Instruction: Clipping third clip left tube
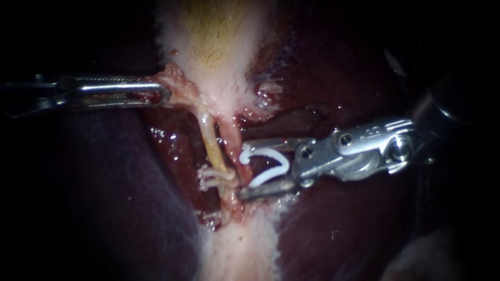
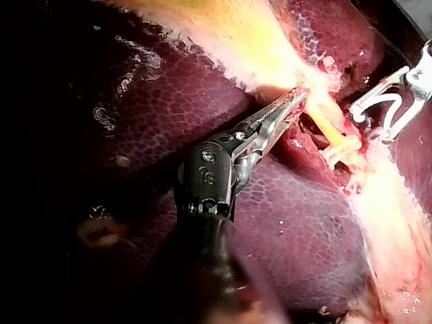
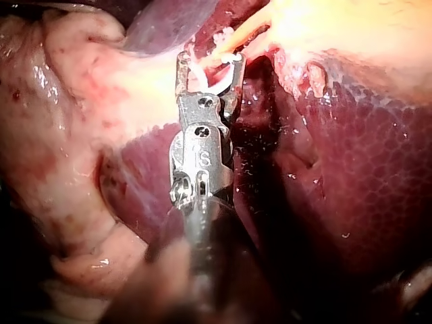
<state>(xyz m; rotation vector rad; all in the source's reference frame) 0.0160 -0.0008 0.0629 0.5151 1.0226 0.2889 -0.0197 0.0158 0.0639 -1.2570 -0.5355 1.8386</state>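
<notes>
One white clip (image 1: 271, 166) rides spread in the claw of the right instrument (image 1: 244, 169), gripped by both arms, its mouth facing the left tube (image 1: 211, 145) but just short of it. The tube runs lengthwise from the gallbladder (image 1: 208, 47) across the liver (image 1: 172, 151), with seated clips (image 1: 216, 176) lower down. The left instrument (image 1: 165, 96) has its claw closed on tissue (image 1: 179, 86) at the gallbladder's neck. This looks like the approach; next, ease the clip around the tube, then squeeze.

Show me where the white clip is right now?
Endoscope view, centre: the open white clip sits at the tip of the right instrument, just right of the yellowish left tube.
</notes>
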